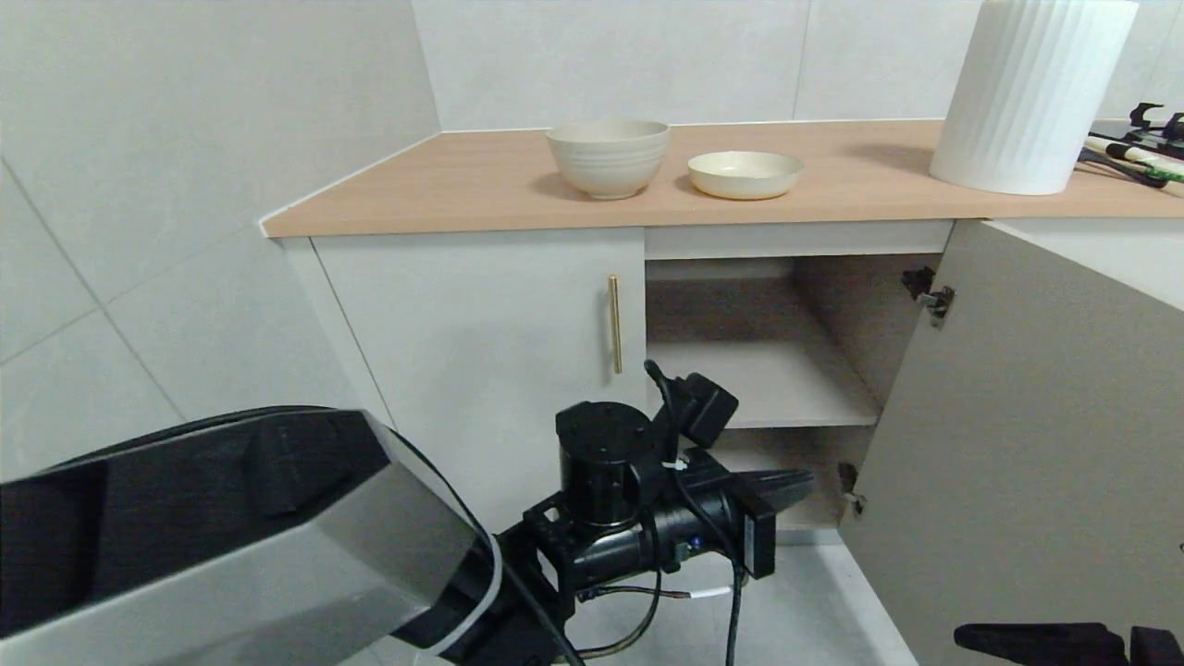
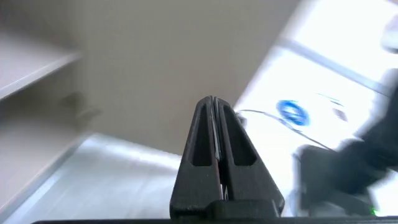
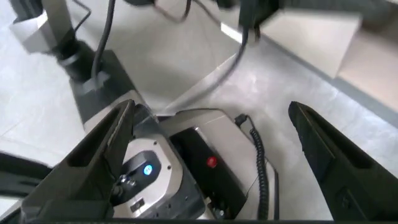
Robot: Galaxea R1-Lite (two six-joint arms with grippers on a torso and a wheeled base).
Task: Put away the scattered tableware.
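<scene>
A ribbed cream bowl (image 1: 608, 157) and a shallow cream dish (image 1: 745, 174) stand side by side on the wooden countertop (image 1: 444, 190). My left gripper (image 1: 795, 481) hangs low in front of the open cabinet, well below the counter, pointing toward the open door. Its fingers (image 2: 212, 109) are shut together with nothing between them. My right gripper (image 3: 211, 107) is open wide over the floor and holds nothing. Part of the right gripper (image 1: 1017, 638) shows at the bottom right of the head view.
The cabinet's right door (image 1: 1017, 444) stands open, showing a bare middle shelf (image 1: 768, 379) and a lower space. The left door with a brass handle (image 1: 614, 324) is closed. A tall white ribbed container (image 1: 1036, 92) and some utensils (image 1: 1133, 153) sit at the counter's right end.
</scene>
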